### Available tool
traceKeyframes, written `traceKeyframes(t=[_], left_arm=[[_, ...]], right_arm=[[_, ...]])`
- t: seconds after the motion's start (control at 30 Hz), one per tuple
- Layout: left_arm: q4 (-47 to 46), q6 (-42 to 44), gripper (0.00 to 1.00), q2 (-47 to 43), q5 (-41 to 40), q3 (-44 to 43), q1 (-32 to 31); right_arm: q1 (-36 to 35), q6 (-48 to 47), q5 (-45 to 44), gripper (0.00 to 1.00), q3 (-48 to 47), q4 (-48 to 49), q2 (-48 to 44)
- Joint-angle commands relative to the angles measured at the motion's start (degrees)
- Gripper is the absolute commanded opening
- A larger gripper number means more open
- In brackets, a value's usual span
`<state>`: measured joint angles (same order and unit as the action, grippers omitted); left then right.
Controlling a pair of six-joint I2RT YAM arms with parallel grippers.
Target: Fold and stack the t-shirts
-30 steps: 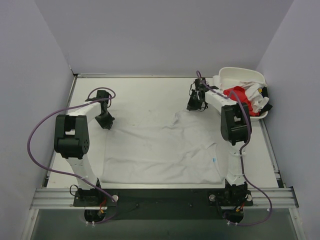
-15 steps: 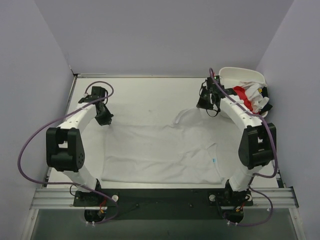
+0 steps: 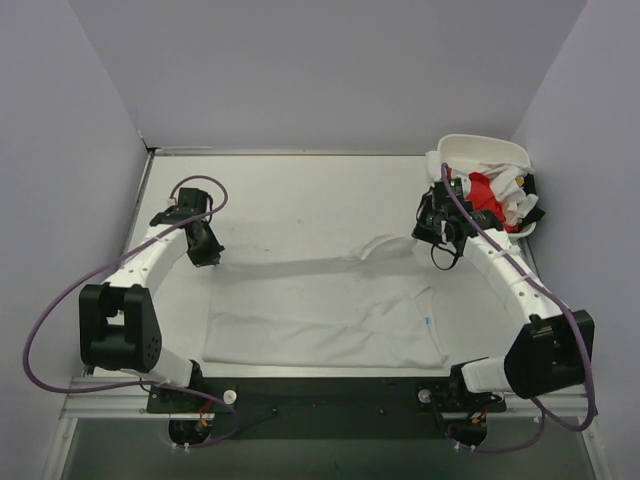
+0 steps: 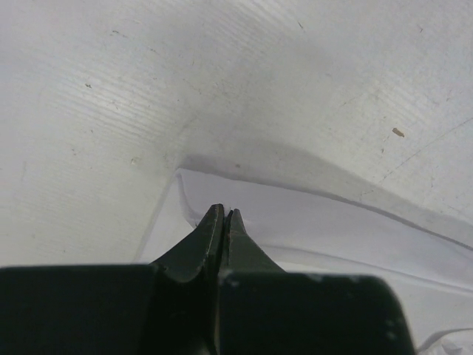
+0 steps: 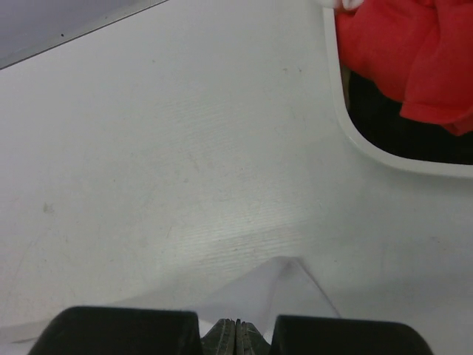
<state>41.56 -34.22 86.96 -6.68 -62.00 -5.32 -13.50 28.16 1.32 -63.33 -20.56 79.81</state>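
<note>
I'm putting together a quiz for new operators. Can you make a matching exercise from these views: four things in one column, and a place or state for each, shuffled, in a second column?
Column one:
1. white t-shirt
2. red t-shirt
3. tub
4. left gripper

Column two:
A. at the far right corner of the table
B. shut on the white t-shirt's far corner
C. bundled inside the tub
D. spread out on the table in front of the arms

Pairs: 1-D, 2-C, 3-A, 4-B.
</note>
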Motion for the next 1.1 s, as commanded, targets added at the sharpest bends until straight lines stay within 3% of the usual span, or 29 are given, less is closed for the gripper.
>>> traceKeyframes(t=[0.0, 0.57, 1.07], left_arm=[[-0.3, 1.9, 0.0, -3.8, -0.5, 1.6, -0.4], [0.3, 3.5, 0.0, -7.8, -0.2, 2.9, -1.3], [2.5, 2.6, 0.0, -13.3, 0.8, 9.8, -2.8]], right_arm=[[0.0, -0.4, -4.7, 0.0, 3.8, -2.7, -7.2], [-6.8, 2.4, -10.3, 0.0, 15.1, -10.3, -24.3], [-12.1, 8.6, -12.8, 0.0, 22.4, -17.2, -33.8]])
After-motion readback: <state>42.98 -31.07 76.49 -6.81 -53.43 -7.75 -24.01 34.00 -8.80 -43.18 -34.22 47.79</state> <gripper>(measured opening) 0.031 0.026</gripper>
